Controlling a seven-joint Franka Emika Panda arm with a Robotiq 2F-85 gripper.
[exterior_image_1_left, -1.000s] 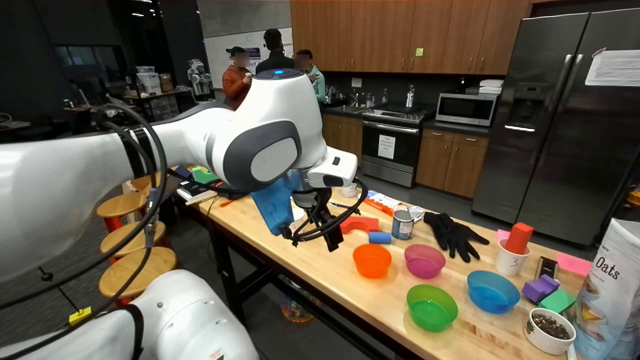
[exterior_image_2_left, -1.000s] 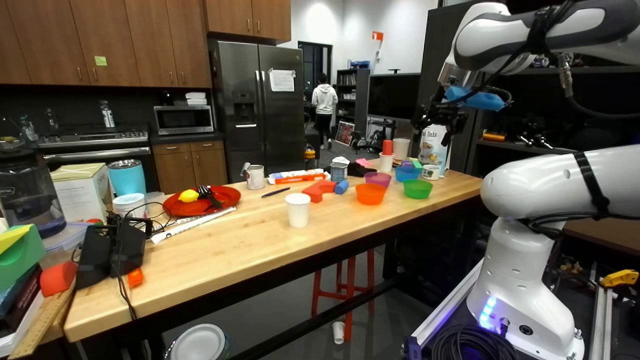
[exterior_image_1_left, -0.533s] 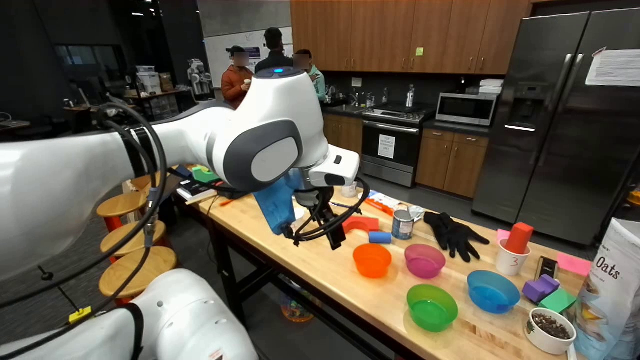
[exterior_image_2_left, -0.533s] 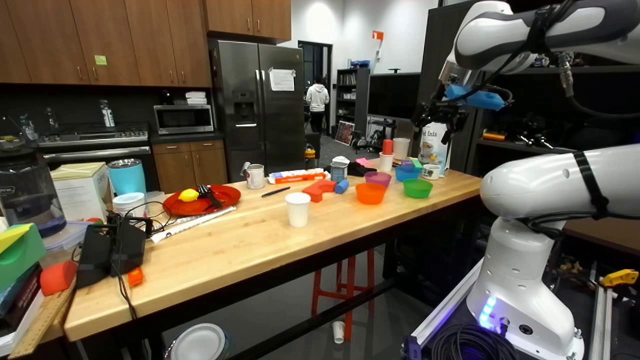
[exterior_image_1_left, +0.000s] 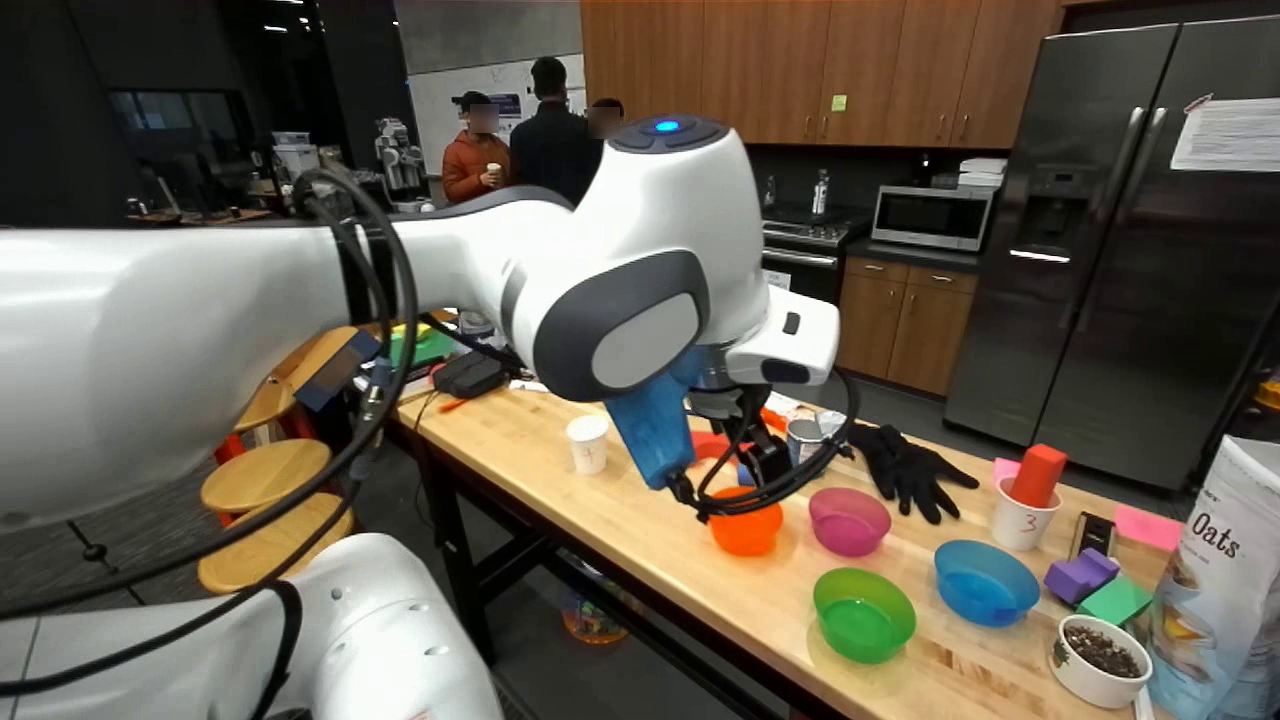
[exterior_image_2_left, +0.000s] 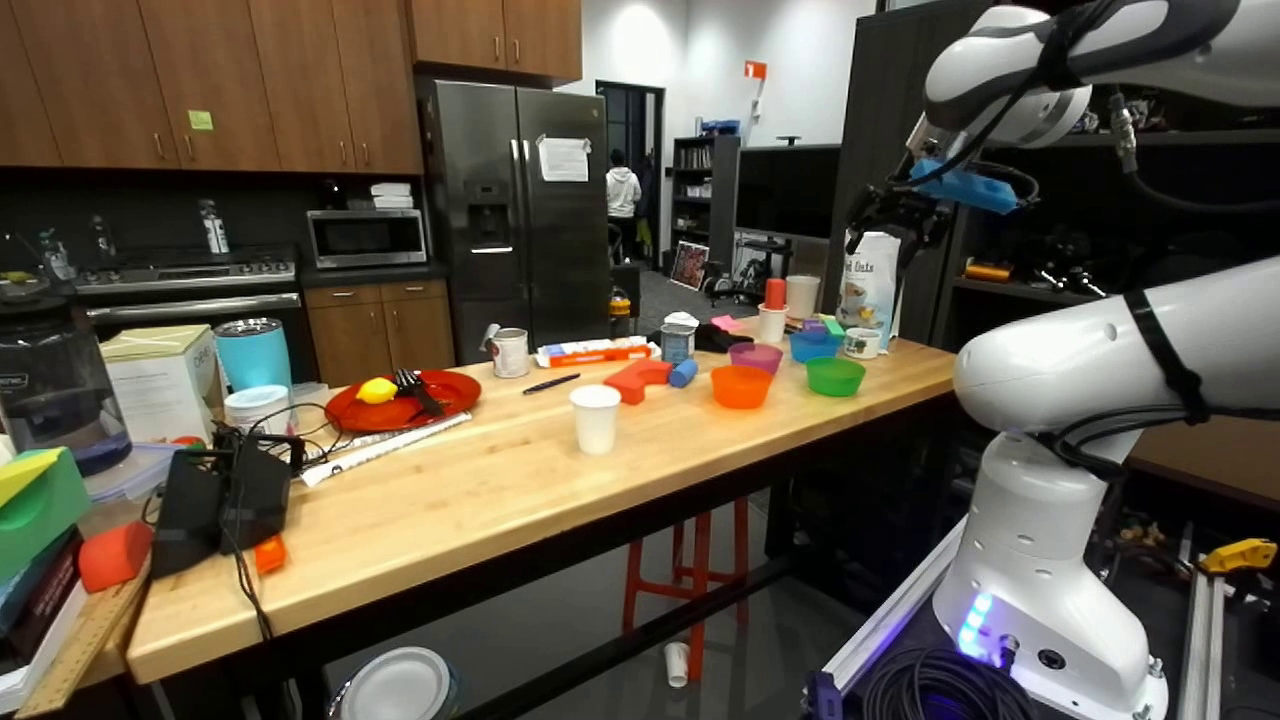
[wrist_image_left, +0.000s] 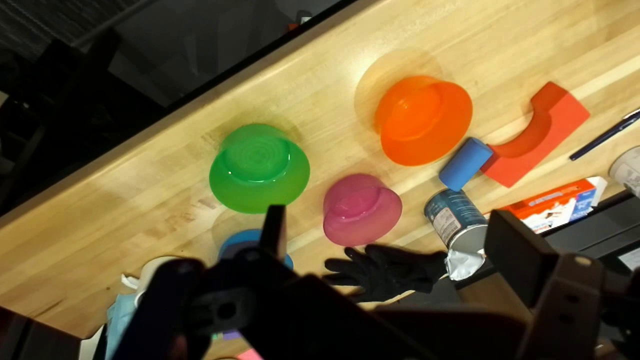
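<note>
Fingers (exterior_image_1_left: 768, 462) have swung toward 3 o'clock in an exterior view, spread and empty; the wrist view frames a pink plastic bowl (wrist_image_left: 362, 210), an orange plastic bowl (wrist_image_left: 424, 120) at its 1 o'clock. Seemingly approaching; next calls for alignment before any descent.

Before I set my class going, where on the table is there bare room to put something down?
Widest bare patch: between the black device, white strip and lone white cup. A smaller one separates that cup from the orange bowl. Crowded: around the oats bag, with purple block, green block and white bowl.
</note>
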